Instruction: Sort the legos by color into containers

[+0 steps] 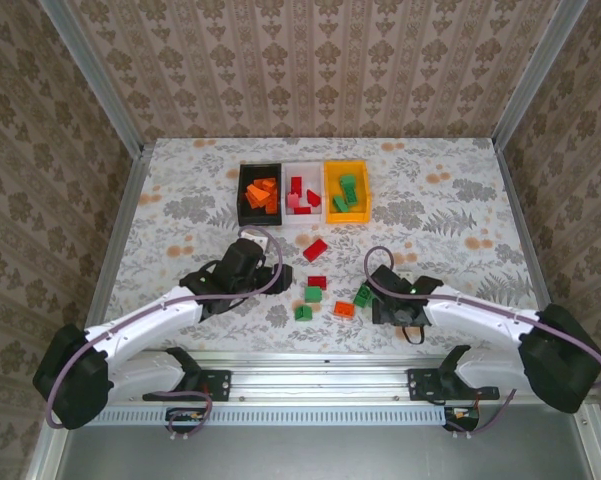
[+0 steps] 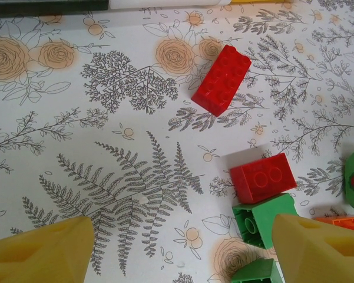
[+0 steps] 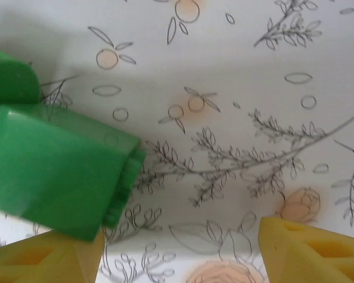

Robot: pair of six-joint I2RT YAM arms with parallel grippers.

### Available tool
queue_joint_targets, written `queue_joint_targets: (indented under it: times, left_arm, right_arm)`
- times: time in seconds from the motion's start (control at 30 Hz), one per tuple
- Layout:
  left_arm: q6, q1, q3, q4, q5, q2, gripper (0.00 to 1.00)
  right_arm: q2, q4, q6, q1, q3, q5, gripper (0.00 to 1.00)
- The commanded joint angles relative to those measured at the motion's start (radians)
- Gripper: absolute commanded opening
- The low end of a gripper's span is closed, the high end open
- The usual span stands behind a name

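A small green plastic building brick (image 1: 363, 296) lies on the floral desk (image 1: 450, 200), six o'clock from the open yellow plastic bin (image 1: 327, 190). Probably light, rigid, slick: pinch its flat sides. Right fingers (image 3: 312, 247) part-open beside it, empty; left fingers (image 2: 41, 253) wide, empty.

top: fixed above and behind the arms (image 1: 160, 320), facing far, whole table (image 1: 180, 190) | left wrist: near, looking down at red lego (image 2: 221, 79) mid-table | right wrist: very near green lego (image 3: 53, 168) | top shares mid-table legos (image 1: 318, 282) with both wrists
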Motion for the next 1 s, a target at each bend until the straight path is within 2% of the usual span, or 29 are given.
queue_joint_targets:
  times: [0.0, 0.27, 0.47, 0.77, 0.9, 0.97]
  left_arm:
    - [-0.019, -0.009, -0.010, 0.001, -0.017, 0.002, 0.81]
    - [0.001, -0.009, 0.021, -0.037, -0.029, 0.007, 0.81]
    - [0.008, -0.008, 0.026, -0.050, -0.036, 0.005, 0.81]
    - [0.005, -0.008, 0.030, -0.052, -0.025, 0.017, 0.81]
    - [0.001, -0.010, 0.031, -0.043, -0.018, 0.023, 0.81]
    - [0.001, -0.010, 0.031, -0.040, -0.016, 0.025, 0.81]
  right_arm:
    - [0.039, 0.083, -0.073, -0.042, 0.047, 0.045, 0.71]
    - [0.199, 0.127, -0.211, -0.068, 0.177, 0.100, 0.75]
    - [0.247, 0.152, -0.225, -0.141, 0.205, 0.076, 0.72]
    - [0.211, 0.157, -0.209, -0.152, 0.175, 0.040, 0.70]
    - [0.140, 0.205, -0.214, -0.152, 0.140, -0.032, 0.73]
    - [0.154, 0.186, -0.203, -0.154, 0.143, -0.050, 0.74]
